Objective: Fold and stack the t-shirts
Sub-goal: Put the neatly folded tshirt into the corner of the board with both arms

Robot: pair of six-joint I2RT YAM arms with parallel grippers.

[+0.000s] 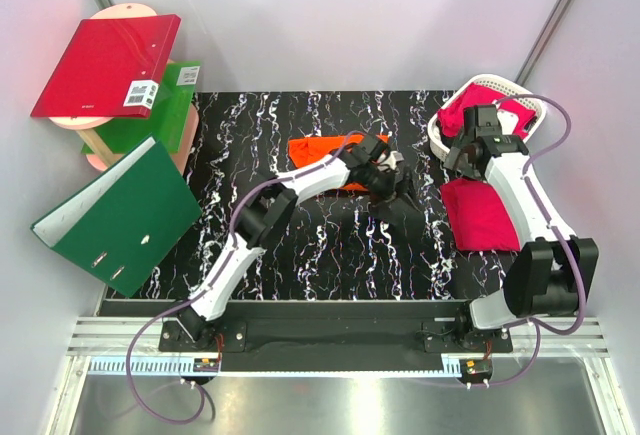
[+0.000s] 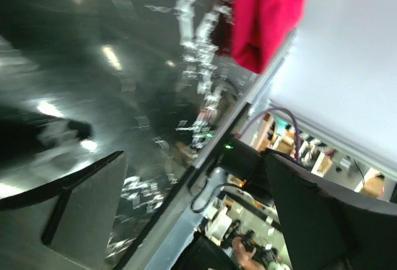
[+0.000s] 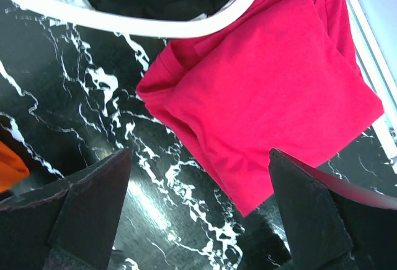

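Observation:
A folded bright orange t-shirt (image 1: pixel 322 149) lies at the middle of the black marble table, partly under my left arm. My left gripper (image 1: pixel 396 181) hovers just right of it, open and empty; in the left wrist view (image 2: pixel 198 220) it is blurred, with a magenta t-shirt (image 2: pixel 267 15) far ahead. A folded magenta t-shirt (image 1: pixel 480 215) lies on the right. My right gripper (image 1: pixel 468 151) is open and empty above its far-left edge. The right wrist view shows this shirt (image 3: pixel 273 90) ahead of the gripper (image 3: pixel 198 220) and the orange shirt (image 3: pixel 8 166) at the left edge. Another magenta shirt (image 1: pixel 458 111) fills the basket.
The white lattice basket (image 1: pixel 503 85) stands at the back right; its rim (image 3: pixel 155 27) shows in the right wrist view. A red binder (image 1: pixel 105 65) and a green binder (image 1: pixel 165 110) rest on a stand at the back left. An open green binder (image 1: pixel 115 215) overhangs the table's left edge.

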